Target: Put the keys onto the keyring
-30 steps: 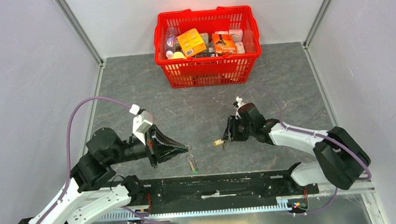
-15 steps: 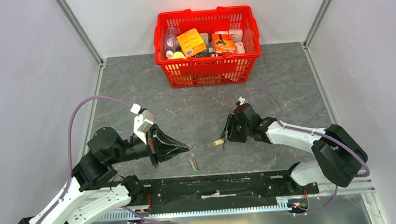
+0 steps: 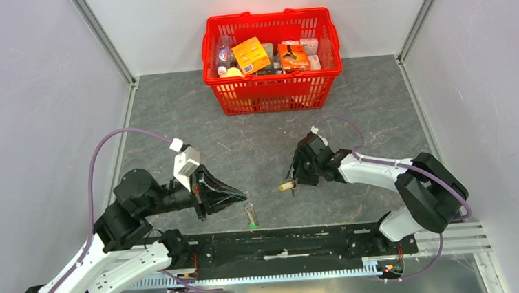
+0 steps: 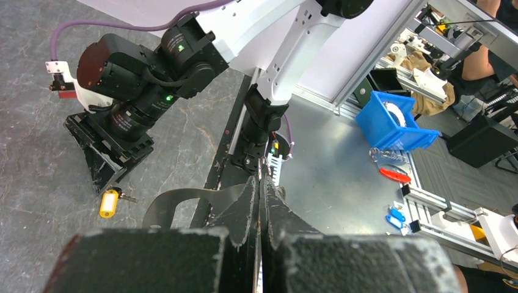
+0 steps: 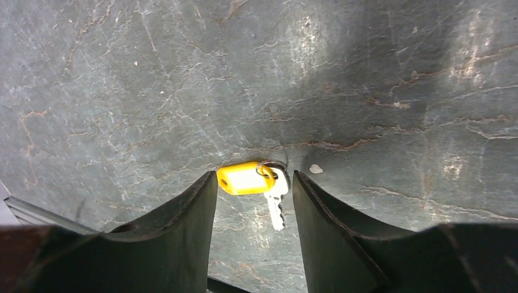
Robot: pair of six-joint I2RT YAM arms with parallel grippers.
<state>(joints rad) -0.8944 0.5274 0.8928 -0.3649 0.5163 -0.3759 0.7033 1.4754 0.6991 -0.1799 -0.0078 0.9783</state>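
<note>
The yellow key lies flat on the grey table, its metal blade pointing toward the table's near edge. My right gripper stands open just over it, one finger on each side, neither touching. From above, this gripper and key sit at mid-table. My left gripper is shut, fingers pressed together. The keyring hangs from its tip, with the green key at its lower end. The left wrist view also shows the yellow key.
A red basket full of packaged goods stands at the back centre. A black rail runs along the near edge between the arm bases. Grey walls close off both sides. A blue bin sits beyond the table.
My right gripper's jaws have opened wider, and its wrist has shifted slightly back and left above the yellow key. The key has not moved. The left arm has barely shifted.
</note>
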